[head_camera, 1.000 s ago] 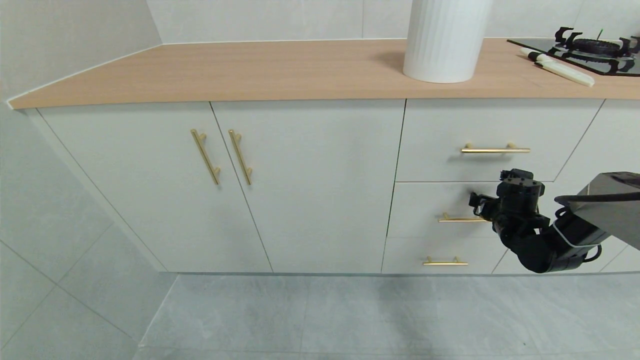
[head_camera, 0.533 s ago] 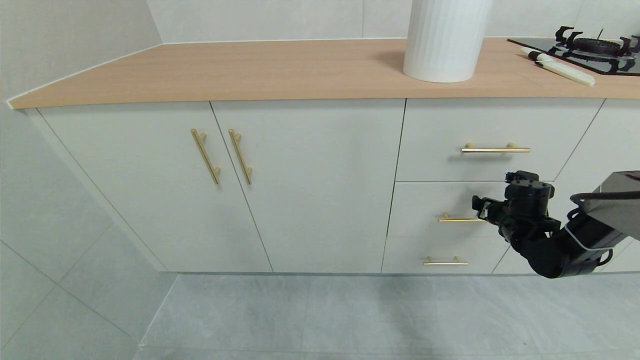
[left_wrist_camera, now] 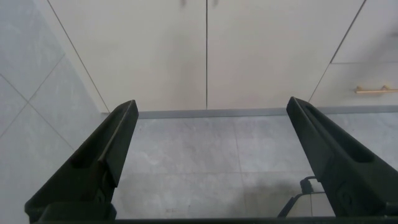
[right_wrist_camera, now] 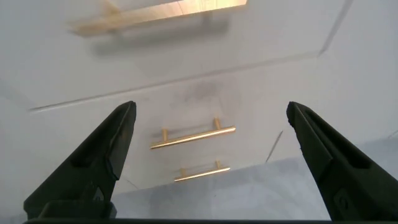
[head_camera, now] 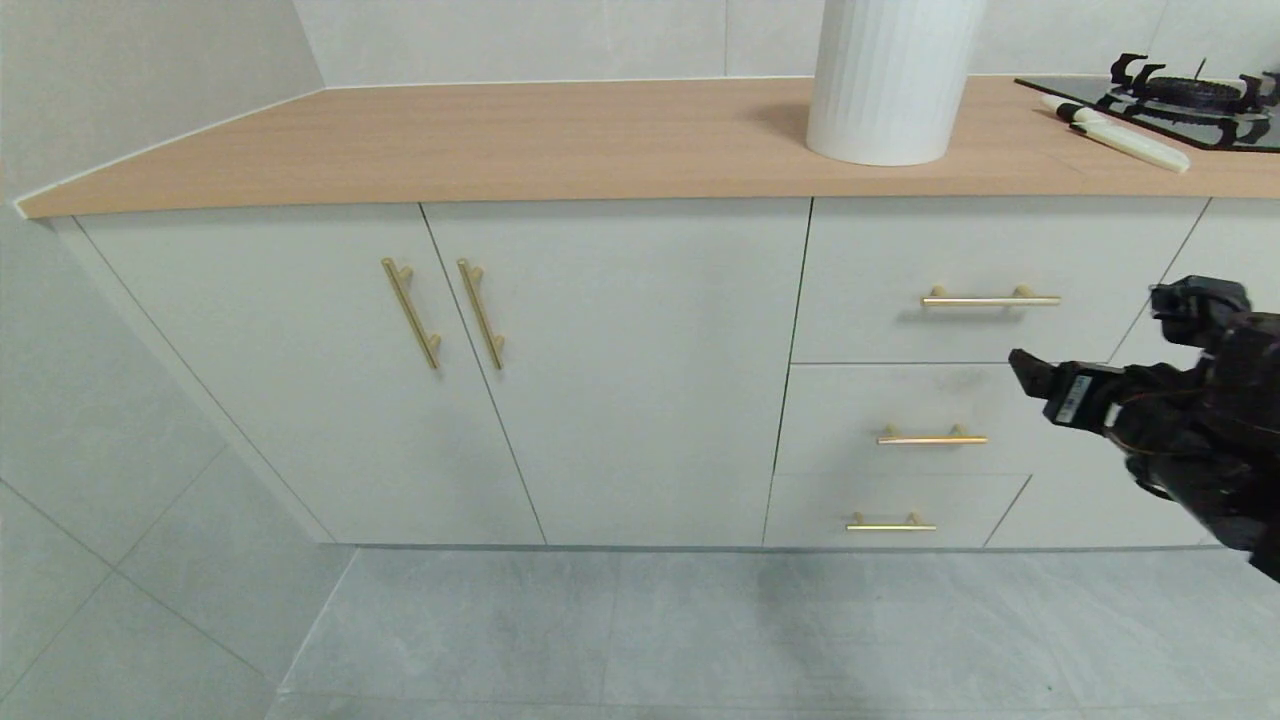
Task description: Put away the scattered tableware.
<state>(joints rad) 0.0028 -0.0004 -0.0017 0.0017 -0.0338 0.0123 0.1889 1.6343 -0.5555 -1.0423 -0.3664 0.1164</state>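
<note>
A white-handled knife [head_camera: 1120, 136] lies on the wooden counter [head_camera: 500, 140] at the far right, beside the stove [head_camera: 1195, 100]. My right gripper [head_camera: 1112, 342] hangs open in front of the drawer stack, to the right of the middle drawer's gold handle [head_camera: 932, 438] and apart from it. In the right wrist view that gripper [right_wrist_camera: 210, 112] frames the middle handle [right_wrist_camera: 193, 138], and nothing sits between its fingers. All three drawers look shut. My left gripper [left_wrist_camera: 212, 106] is open and empty, low over the floor before the cabinet doors.
A tall white ribbed container [head_camera: 890, 80] stands on the counter left of the knife. Two cabinet doors with vertical gold handles [head_camera: 445, 312] fill the left half. The top drawer handle [head_camera: 990, 298] and bottom handle [head_camera: 890, 523] are free. Grey tiled floor [head_camera: 640, 630] lies in front.
My right gripper has pulled back from the middle drawer handle, moving up and to the right, and has turned. The drawers and the counter items have not moved.
</note>
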